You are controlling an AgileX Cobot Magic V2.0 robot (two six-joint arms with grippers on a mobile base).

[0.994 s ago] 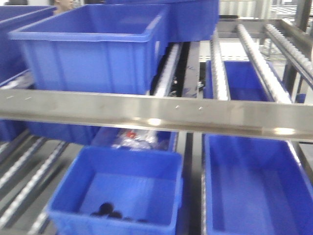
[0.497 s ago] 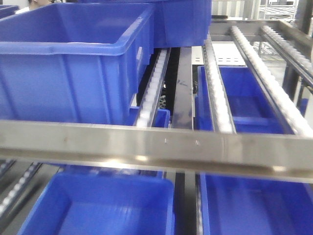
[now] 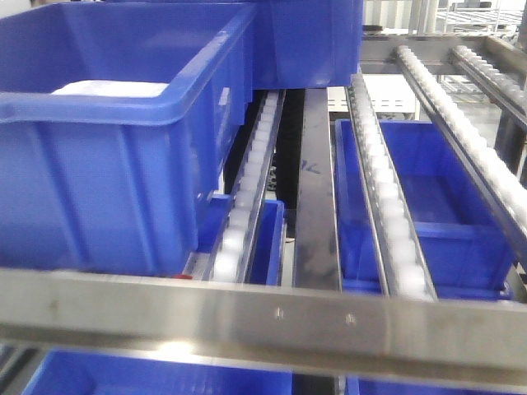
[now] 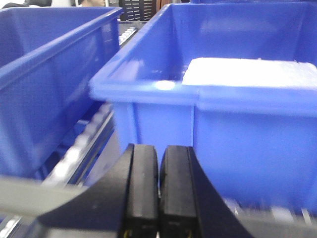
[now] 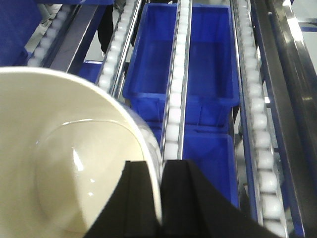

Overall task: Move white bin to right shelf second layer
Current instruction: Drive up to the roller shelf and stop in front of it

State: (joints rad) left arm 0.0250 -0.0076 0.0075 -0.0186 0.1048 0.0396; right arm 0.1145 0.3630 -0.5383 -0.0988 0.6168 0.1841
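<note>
The white bin [image 5: 64, 163] is held at its rim by the right gripper [image 5: 161, 198]: one black finger lies inside the wall, the other outside, both pressed against the thin cream edge. In the right wrist view the bin hangs above the roller tracks [image 5: 176, 89] of the right shelf second layer [image 5: 260, 148]; contact between its base and the rollers cannot be determined. Below the tracks, a blue crate [image 5: 193, 59] sits on the lower level, with another just in front of it.

The left gripper [image 4: 158, 198] carries nothing; its two black pads are pressed together with no gap. It faces the wall of a large blue crate [image 4: 223, 124] that holds a flat white object [image 4: 247, 72]. A second blue crate [image 4: 44, 74] stands to the left of it.

In the front-facing view the steel front rail [image 3: 272, 321] crosses the lower edge, with the white roller tracks running back from it. The large blue crate stands on the shelf's left part, just behind the rail.
</note>
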